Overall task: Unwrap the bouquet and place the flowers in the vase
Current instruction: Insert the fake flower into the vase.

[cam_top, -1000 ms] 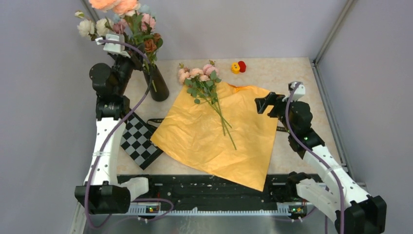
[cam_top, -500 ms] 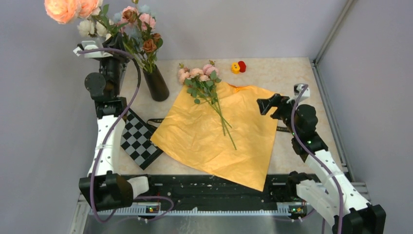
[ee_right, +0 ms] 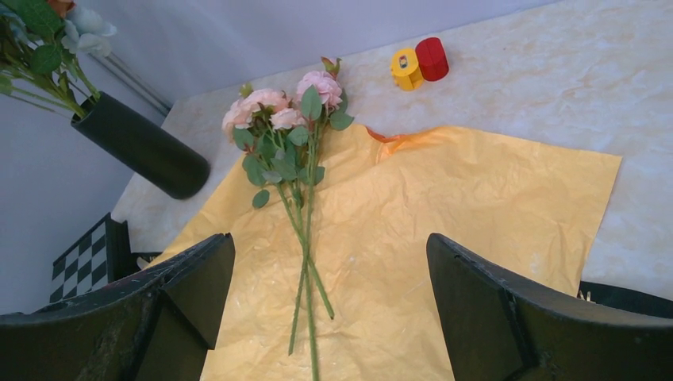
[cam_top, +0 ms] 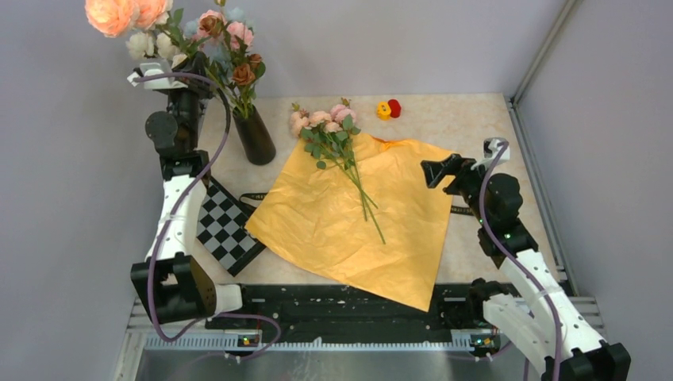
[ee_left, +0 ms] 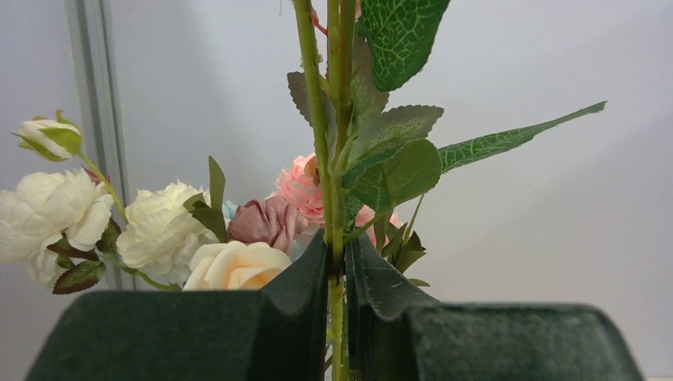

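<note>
The orange paper [cam_top: 357,222] lies unfolded and flat on the table. The flowers [cam_top: 321,123], pink and peach roses on thin green stems, lie across its upper left part. In the right wrist view the flowers [ee_right: 286,119] lie straight ahead of my open right gripper [ee_right: 329,246], which hovers above the paper [ee_right: 444,198]. From above, that right gripper [cam_top: 435,171] sits over the paper's right edge. The black vase [cam_top: 255,135] stands at the back left with mixed flowers in it. My left gripper [ee_left: 337,270] is shut on green stems [ee_left: 325,143], raised beside the vase [ee_right: 139,147].
Large peach blooms [cam_top: 119,14] top the stems in my left gripper [cam_top: 190,67]. Small yellow and red spools [cam_top: 389,109] lie at the back. A checkerboard [cam_top: 226,230] lies left of the paper, with a black ribbon [cam_top: 254,196] showing at its edge. Grey walls enclose the table.
My left arm has swung its stems and peach blooms to the left and straightened up. My right gripper has hardly moved, still open.
</note>
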